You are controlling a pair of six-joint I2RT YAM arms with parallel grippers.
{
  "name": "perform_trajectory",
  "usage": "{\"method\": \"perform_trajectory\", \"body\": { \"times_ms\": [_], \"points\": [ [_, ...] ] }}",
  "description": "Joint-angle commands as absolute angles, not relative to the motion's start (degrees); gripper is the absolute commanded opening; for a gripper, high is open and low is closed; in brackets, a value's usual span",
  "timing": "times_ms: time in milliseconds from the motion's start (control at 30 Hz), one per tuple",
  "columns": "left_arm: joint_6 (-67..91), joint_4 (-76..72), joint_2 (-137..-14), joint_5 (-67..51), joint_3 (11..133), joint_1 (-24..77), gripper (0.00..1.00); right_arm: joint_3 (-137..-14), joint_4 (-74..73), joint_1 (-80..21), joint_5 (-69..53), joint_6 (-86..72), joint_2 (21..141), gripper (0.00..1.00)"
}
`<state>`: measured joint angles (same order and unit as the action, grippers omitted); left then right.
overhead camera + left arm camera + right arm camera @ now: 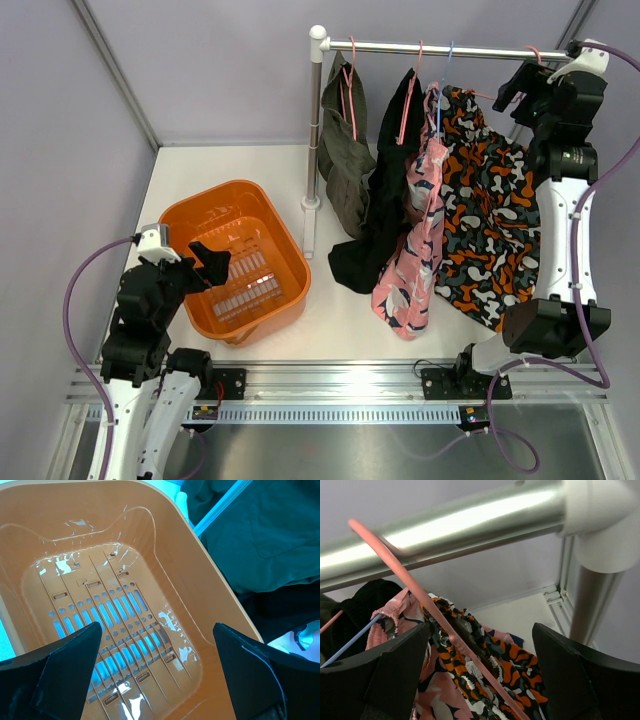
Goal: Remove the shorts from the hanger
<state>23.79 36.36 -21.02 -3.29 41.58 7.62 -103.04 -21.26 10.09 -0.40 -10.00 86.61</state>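
Note:
Four shorts hang on hangers from a metal rail (pixel 440 47): olive green (pixel 345 165), black (pixel 372 225), pink patterned (pixel 412 260) and orange-black-grey camouflage (pixel 490 230). My right gripper (pixel 512 97) is raised to the rail's right end, just above the camouflage shorts (pixel 512 672). In its wrist view the gripper (pixel 481 630) is open, and the pink hanger (pixel 415 587) runs diagonally between its fingers without either one touching it. The pink shorts (pixel 395 617) and a blue hanger (pixel 350 641) lie to its left. My left gripper (pixel 212 262) (pixel 157 630) hangs open and empty over the orange basket.
The orange basket (pixel 180 215) (pixel 210 580) stands at the left of the table with nothing in it. The rail's upright post (pixel 316 120) stands between basket and shorts. A white rail joint (pixel 600 520) and its post are close to the right fingers. Walls enclose the table.

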Motion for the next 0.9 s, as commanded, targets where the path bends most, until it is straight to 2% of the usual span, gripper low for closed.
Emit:
{"method": "perform_trajectory", "body": {
  "times_ms": [0, 300, 500, 867],
  "points": [
    [23.03, 34.01, -20.21, -4.48, 41.4, 7.91, 0.99, -104.42, -18.89, 10.11, -5.09, -10.99, 87.1, 0.91],
    [22.94, 33.93, -20.21, -4.83, 41.4, 7.91, 0.99, -102.48, -18.9, 10.11, -7.47, -13.53, 84.82, 0.78],
    [23.03, 33.92, -20.13, -4.83, 41.31, 7.91, 0.99, -102.39, -19.6, 10.2, -10.1, -15.37, 84.29, 0.55],
    [22.94, 33.84, -19.95, -5.19, 41.31, 7.91, 0.99, -100.9, -19.25, 10.2, -11.25, -16.26, 83.32, 0.5]
  ]
}}
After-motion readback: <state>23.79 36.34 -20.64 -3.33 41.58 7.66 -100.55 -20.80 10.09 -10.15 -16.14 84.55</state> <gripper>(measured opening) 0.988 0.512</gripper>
